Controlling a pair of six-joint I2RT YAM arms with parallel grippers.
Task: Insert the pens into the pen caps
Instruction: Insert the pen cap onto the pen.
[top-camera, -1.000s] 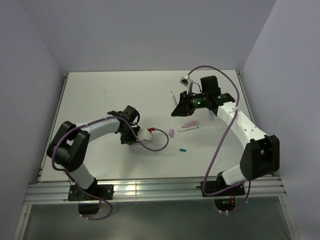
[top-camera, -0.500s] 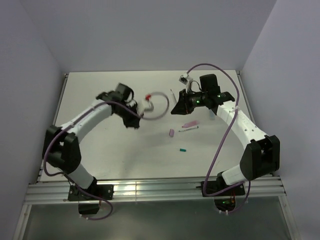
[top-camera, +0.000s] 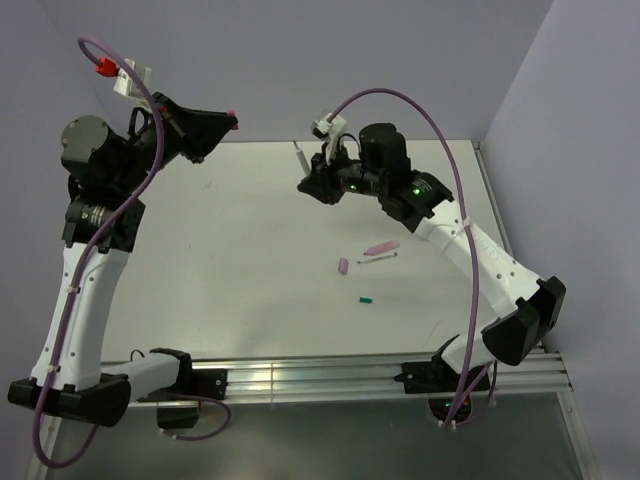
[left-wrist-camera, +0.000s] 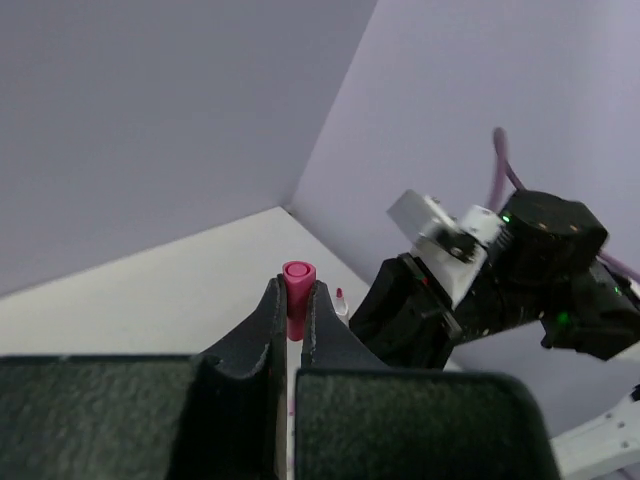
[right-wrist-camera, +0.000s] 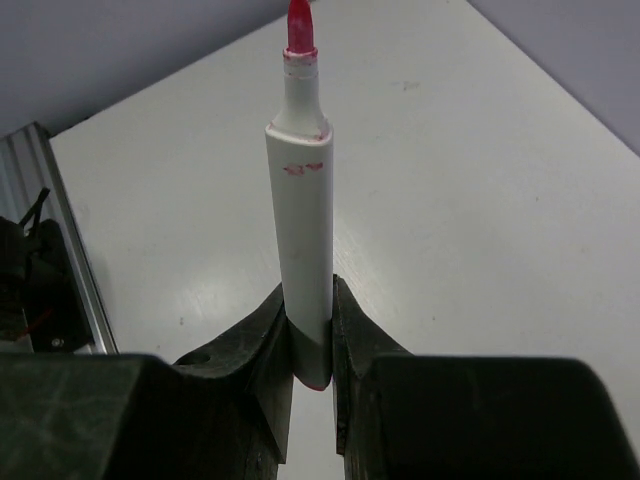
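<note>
Pink cap (left-wrist-camera: 297, 288) pinched between left jaws; right jaws clamp white pen (right-wrist-camera: 300, 230) upright

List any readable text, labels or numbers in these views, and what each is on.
None can be read in any view.
Pen in the right gripper: only red ink smudges on the white barrel, no print.
Pink cap in the left gripper: no marking visible.
Lilac cap and teal cap on the table: too small to tell.

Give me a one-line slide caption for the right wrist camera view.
Right gripper clamps a white pen, red tip bare, over the white table.
</note>
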